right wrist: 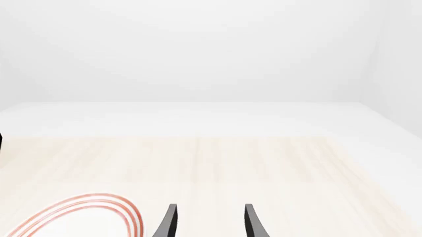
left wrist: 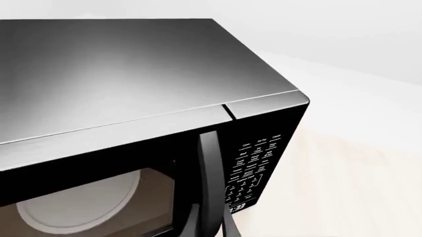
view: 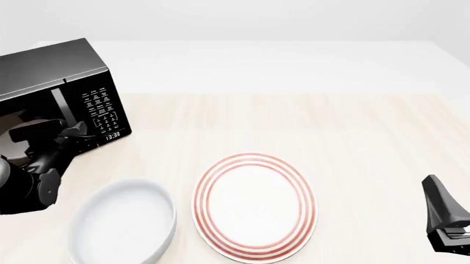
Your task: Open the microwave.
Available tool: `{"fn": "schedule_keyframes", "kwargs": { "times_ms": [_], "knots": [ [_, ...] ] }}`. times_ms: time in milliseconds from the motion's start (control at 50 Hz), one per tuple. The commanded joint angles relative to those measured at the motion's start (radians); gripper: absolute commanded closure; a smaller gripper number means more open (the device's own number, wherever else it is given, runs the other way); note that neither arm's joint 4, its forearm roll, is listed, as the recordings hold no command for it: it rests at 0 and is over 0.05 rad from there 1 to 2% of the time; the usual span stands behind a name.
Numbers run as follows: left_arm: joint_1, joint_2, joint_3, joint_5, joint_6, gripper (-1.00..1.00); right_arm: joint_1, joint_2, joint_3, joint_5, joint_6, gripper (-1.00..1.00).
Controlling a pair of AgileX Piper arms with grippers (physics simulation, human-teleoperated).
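Observation:
The microwave [view: 55,82] is a glossy black box at the table's far left, with its keypad [view: 101,110] and clock facing me. In the left wrist view I see its top [left wrist: 118,69], the dark glass door with the white turntable [left wrist: 72,202] behind it, and the vertical bar handle [left wrist: 209,163]. My left gripper [left wrist: 209,228] has one finger on each side of the handle's lower part, closed in on it; it also shows in the front view [view: 72,132]. The door looks closed or nearly so. My right gripper [right wrist: 209,224] is open and empty, low at the right [view: 439,206].
A white plate with red rings [view: 255,206] lies at the front middle; its edge shows in the right wrist view [right wrist: 79,212]. A white bowl [view: 121,223] stands to its left, just right of my left arm. The light wooden table [view: 331,126] stretches to the right.

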State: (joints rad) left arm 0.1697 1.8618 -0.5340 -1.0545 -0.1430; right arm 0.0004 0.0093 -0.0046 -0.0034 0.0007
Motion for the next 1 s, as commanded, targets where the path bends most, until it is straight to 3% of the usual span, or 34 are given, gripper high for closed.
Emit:
{"fn": "schedule_keyframes", "kwargs": {
  "times_ms": [20, 640, 1000],
  "knots": [
    [-0.012, 0.003, -0.006, 0.003, -0.007, 1.00, 0.000, 0.000, 0.000, 0.000, 0.000, -1.00],
    [-0.106, -0.168, 0.106, -0.040, 0.012, 1.00, 0.000, 0.000, 0.000, 0.000, 0.000, -1.00],
    [-0.111, -0.224, 0.157, -0.056, 0.016, 1.00, 0.000, 0.000, 0.000, 0.000, 0.000, -1.00]
  ]
}}
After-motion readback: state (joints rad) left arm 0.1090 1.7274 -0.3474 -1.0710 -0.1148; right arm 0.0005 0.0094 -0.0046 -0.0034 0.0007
